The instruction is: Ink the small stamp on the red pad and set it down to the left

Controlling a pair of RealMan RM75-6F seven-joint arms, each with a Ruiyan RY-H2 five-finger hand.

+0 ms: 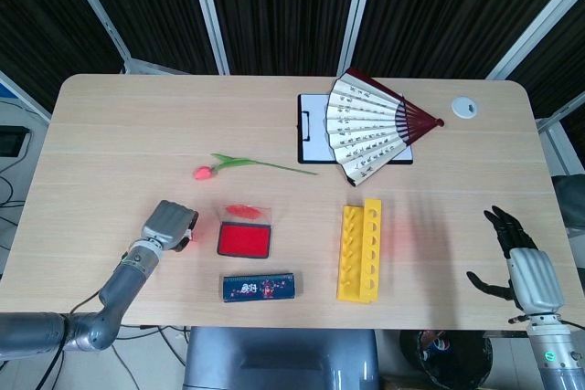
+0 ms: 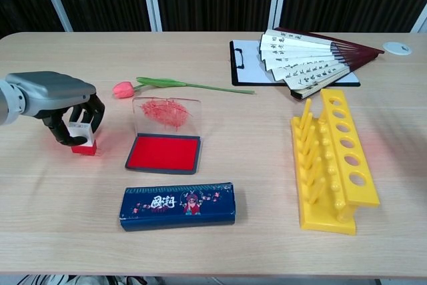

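Note:
The small stamp (image 2: 83, 141), clear on top with a red base, stands on the table to the left of the red ink pad (image 2: 163, 153). My left hand (image 2: 63, 105) curls its fingers around the stamp's top and grips it. In the head view the left hand (image 1: 167, 225) hides most of the stamp, beside the pad (image 1: 244, 240). The pad's clear lid (image 2: 167, 113) stands open behind it. My right hand (image 1: 523, 267) hovers at the table's near right edge with fingers spread, holding nothing; the chest view does not show it.
A blue patterned box (image 2: 179, 206) lies in front of the pad. A yellow rack (image 2: 332, 161) stands to the right. A tulip (image 2: 153, 85) lies behind the pad. A paper fan (image 1: 375, 125) rests on a clipboard (image 1: 311, 125); a white disc (image 1: 465, 108) sits at the far right.

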